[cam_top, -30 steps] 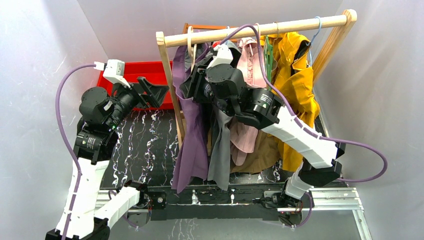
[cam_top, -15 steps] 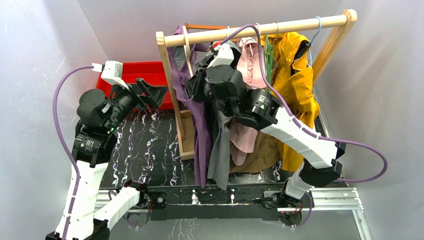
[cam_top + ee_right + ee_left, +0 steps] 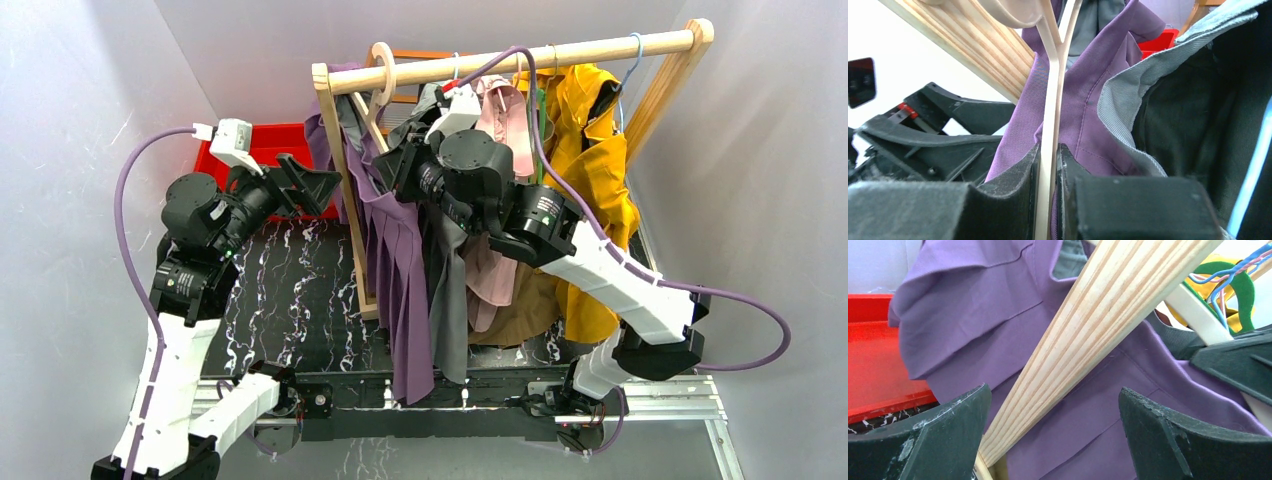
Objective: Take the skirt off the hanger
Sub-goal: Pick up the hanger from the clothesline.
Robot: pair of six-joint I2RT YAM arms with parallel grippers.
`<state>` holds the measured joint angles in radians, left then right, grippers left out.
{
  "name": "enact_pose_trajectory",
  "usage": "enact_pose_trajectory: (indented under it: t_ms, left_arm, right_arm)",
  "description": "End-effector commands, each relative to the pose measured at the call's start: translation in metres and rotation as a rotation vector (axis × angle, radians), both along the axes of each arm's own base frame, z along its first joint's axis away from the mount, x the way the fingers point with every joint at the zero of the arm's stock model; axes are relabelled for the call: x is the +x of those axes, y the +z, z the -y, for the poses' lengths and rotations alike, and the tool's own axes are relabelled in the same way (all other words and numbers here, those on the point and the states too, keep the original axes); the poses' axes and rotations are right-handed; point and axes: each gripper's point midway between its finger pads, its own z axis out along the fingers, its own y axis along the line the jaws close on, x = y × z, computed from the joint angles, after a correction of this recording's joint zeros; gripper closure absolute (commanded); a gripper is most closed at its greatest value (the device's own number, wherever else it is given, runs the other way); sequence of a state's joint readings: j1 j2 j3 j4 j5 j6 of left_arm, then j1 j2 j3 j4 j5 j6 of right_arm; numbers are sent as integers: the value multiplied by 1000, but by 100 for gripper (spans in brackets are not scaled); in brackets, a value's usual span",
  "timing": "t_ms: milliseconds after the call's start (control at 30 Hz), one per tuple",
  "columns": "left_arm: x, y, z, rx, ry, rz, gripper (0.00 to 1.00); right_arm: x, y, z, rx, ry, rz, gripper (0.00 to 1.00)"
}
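At the rack's left end: hanger clamped, skirt on it

The purple skirt (image 3: 400, 270) was seen draped on the cream hanger (image 3: 1052, 90), just beside the wooden upright (image 3: 1088, 335). The hanger's thin stem was clenched in the right pincer (image 3: 1048, 155). The left pincer (image 3: 1053, 395) was found spread wide, empty, facing the upright.

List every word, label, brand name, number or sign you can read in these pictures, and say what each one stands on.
There is no readable text in any view. The purple skirt, cream hanger, wooden rail and red bin all look unmarked.
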<state>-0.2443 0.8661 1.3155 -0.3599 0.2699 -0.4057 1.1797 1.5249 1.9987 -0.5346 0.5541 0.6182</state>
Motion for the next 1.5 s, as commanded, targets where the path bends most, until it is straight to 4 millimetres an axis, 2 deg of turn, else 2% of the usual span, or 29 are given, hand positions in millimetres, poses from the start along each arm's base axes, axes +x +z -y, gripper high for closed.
enact_pose_trajectory:
  t_ms: [0,133,233,367,467,567,600,733,933,1067,1200,1367,1467]
  left_arm:
    - [2,1,9,-22,-45,1,1]
    - [4,0,9,-16,-47,0,1]
    - [2,-2,13,1,-76,4,1]
    - [7,-15,13,15,-69,-26,2]
    - [9,-16,12,17,-63,-28,1]
    - [9,-12,10,28,-52,-11,1]
    - [6,-11,7,34,-43,0,1]
    - [1,-13,5,27,-39,13,1]
    - [2,-14,4,27,-28,4,1]
    - [8,-15,-15,3,102,-45,1]
    - [5,-24,-16,11,107,-104,2]
    - [-15,-37,-10,36,37,-155,2]
    - [-27,-45,-10,46,22,-177,2]
  right_arm:
    - [-19,105,32,302,31,161,100]
    - [-29,105,33,262,90,209,100]
    - [-36,98,34,215,136,225,100]
    - [-53,78,32,142,241,254,100]
    - [-61,64,38,106,276,277,100]
    - [-77,33,47,3,366,311,100]
    - [-80,17,64,-40,359,332,100]
    - [-90,-29,91,-175,393,334,100]
    - [-109,-64,100,-256,509,358,100]
    - [-115,-73,90,-274,575,386,100]
    - [-124,-81,68,-275,682,412,100]
    - [-122,-92,36,-268,742,422,100]
    - [-121,-94,25,-276,765,402,100]
